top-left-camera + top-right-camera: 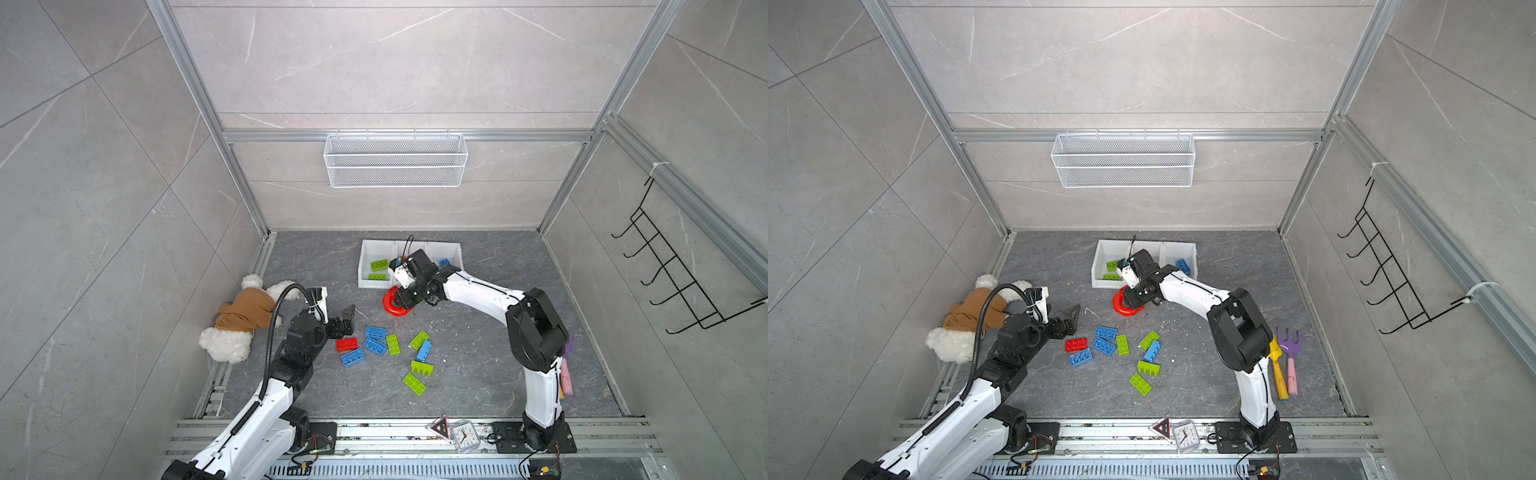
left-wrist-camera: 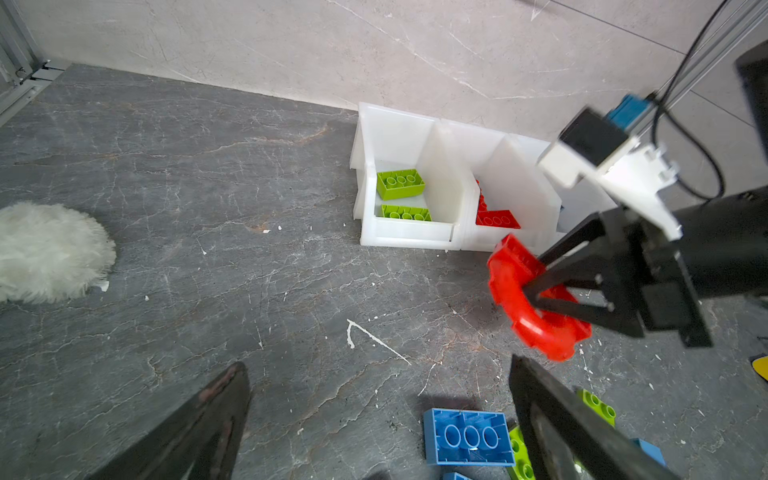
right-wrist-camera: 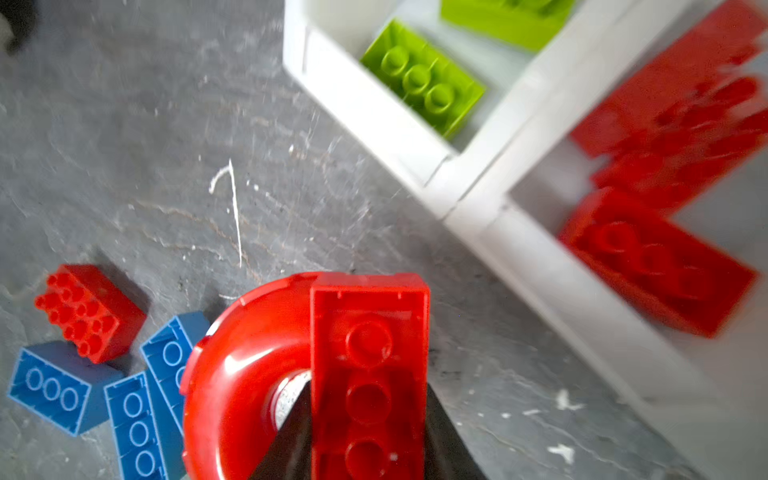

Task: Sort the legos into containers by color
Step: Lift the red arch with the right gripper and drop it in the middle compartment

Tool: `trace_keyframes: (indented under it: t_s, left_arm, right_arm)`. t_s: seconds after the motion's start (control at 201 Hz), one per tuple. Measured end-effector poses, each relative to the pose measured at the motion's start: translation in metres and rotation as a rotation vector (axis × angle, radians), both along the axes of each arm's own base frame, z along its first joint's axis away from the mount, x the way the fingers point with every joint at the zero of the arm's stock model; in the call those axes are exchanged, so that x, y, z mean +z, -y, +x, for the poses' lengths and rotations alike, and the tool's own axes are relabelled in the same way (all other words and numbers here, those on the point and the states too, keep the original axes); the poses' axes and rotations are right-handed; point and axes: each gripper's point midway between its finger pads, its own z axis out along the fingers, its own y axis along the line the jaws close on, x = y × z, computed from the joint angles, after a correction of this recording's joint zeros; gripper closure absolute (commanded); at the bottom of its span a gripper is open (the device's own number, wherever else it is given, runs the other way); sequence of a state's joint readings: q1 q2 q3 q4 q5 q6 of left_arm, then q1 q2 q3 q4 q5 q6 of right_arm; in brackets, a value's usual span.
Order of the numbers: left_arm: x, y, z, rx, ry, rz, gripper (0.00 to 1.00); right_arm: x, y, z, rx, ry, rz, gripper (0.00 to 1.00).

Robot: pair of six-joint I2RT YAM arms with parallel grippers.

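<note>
— State of right gripper?
— Clamped on red arch, just in front of white bins. Blurred in its wrist view.
— And left gripper?
— Wide apart, holding nothing, near loose bricks.
— Middle bin?
— Mostly hidden under right arm in both top views; red bricks inside.

Teddy bear, wire basket, clock, toy rake

Top views: high overhead, looking steeply down; bins far below.
Left wrist: low, facing bins' open fronts, near.
Right wrist: close over bins' front edge, blurred.
Shared: bins, all views.
</note>
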State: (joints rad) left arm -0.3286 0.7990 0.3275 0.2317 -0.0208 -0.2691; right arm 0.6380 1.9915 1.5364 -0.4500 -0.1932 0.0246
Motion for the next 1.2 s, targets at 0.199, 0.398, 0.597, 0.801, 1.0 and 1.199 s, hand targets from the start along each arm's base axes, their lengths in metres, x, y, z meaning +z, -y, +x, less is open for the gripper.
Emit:
trace_keyframes:
  t_s: [0.199, 0.398, 0.597, 0.801, 1.0, 1.199]
  left_arm:
    - [0.006, 0.0, -0.001, 0.0, 0.018, -0.006, 0.0]
    - [0.01, -0.001, -0.002, 0.0, 0.033, -0.011, 0.0]
    - [0.009, 0.0, -0.002, -0.001, 0.033, -0.012, 0.0]
    - [0.011, -0.001, -0.002, 0.003, 0.041, -0.013, 0.0]
    - [0.012, -0.002, -0.003, 0.003, 0.045, -0.014, 0.0]
    - [0.011, -0.002, -0.003, 0.003, 0.043, -0.014, 0.0]
  right_arm:
    - [0.043, 0.027, 0.046, -0.105, 0.076, 0.068, 0.7]
    - [0.076, 0.041, 0.099, -0.207, 0.174, 0.099, 0.69]
    - [0.059, 0.035, 0.138, -0.253, 0.189, 0.076, 0.68]
    - [0.027, 0.037, 0.153, -0.28, 0.144, 0.028, 0.67]
    - [0.018, 0.046, 0.155, -0.305, 0.119, 0.01, 0.45]
    - [0.017, 0.048, 0.156, -0.319, 0.114, 0.009, 0.33]
